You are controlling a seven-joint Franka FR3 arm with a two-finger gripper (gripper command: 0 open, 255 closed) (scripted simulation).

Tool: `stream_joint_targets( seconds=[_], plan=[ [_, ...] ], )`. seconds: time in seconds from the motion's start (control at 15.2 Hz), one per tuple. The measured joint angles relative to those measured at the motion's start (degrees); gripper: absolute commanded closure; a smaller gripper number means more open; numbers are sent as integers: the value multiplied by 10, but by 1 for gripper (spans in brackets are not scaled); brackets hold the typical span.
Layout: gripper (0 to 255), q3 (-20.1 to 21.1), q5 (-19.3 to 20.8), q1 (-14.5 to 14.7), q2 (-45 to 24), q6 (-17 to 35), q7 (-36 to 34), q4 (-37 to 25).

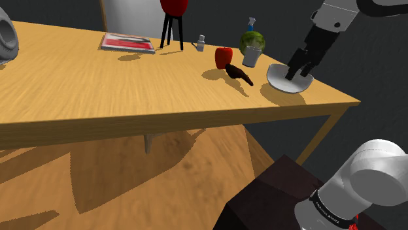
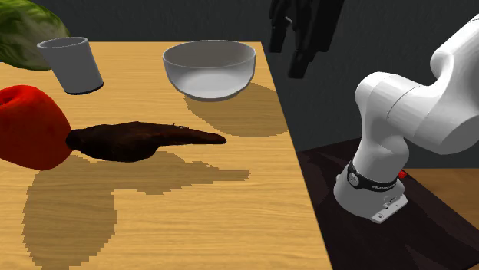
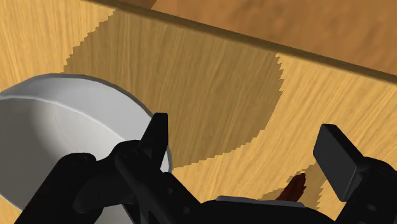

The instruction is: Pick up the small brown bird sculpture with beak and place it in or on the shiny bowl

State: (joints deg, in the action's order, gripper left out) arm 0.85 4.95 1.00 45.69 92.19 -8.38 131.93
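While my all-black two-finger hand (image 1: 299, 70) hangs above the light wooden table (image 1: 131, 91), its fingers stand wide apart and touch nothing, so I am carrying nothing. Just below the hand, beside one finger, sits the shiny pale grey bowl (image 2: 209, 80), close to the table's edge. The small dark brown bird sculpture (image 2: 138, 140) lies flat on the table on the far side of that bowl from the hand. It is near the bowl but apart from it, and its thick end seems to touch a rounded red object (image 2: 27, 126). The next move turns on the sculpture's long axis. The body tapers to a slim, beak-like tip that points away from the red object and roughly toward my hand. In the wrist view a sliver of that brown tip shows low between my fingers, close to the palm. I judge the pick not yet begun. To take the sculpture I would need to cross over the bowl and come down on its thicker middle. My fingers should close across the long axis rather than along it, staying clear of the red object.
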Motion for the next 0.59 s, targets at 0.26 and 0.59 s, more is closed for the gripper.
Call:
stream_joint_targets(
  seconds=[0.26,0.59],
  plan=[
    [0,-5,-6,2,-47,14,5,-27],
    [0,-17,-23,8,-170,45,18,-106]
  ],
)
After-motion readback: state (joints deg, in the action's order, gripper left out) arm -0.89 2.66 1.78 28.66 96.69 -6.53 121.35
